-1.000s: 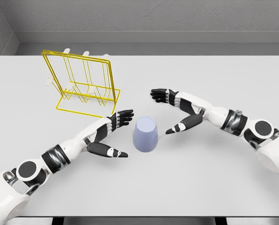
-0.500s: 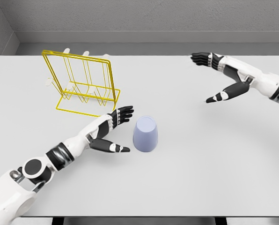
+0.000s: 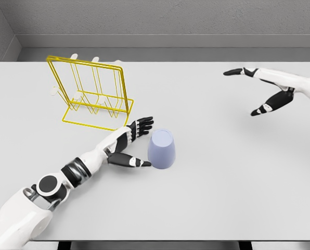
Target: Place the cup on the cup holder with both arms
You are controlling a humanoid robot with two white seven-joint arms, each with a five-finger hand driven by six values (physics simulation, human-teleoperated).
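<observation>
Since the earlier frames, the right hand [image 3: 259,86] has swung away from the cup [image 3: 161,149] and out toward the right edge of the table [image 3: 222,198], while the left hand [image 3: 130,141] has crept closer, its thumb tip now reaching the cup's left side. The cup has not shifted.

That pale lavender cup stands upside down, mouth on the table, near the middle and somewhat toward the front edge. Its tapered wall faces the left hand, whose fingers [image 3: 142,125] are spread and extended behind the upper left of the cup, with the thumb stretched low along the front left. The hand forms an open cradle around one side, holding nothing yet; whether the thumb truly touches the cup or only lies just beside it cannot be settled from this view. The posture looks like the shaping before a side grasp.

The right hand hangs above the table near the far right corner, thumb and fingers splayed wide, empty, and well apart from the cup. It seems parked clear so the left arm can work without crowding.

The yellow wire cup holder [image 3: 92,91] stands toward the far left corner, its upright frame leaning slightly, prongs rising from a rectangular base. It sits on the left arm's side, which probably explains why that arm takes the cup. Nothing hangs on it yet.
</observation>
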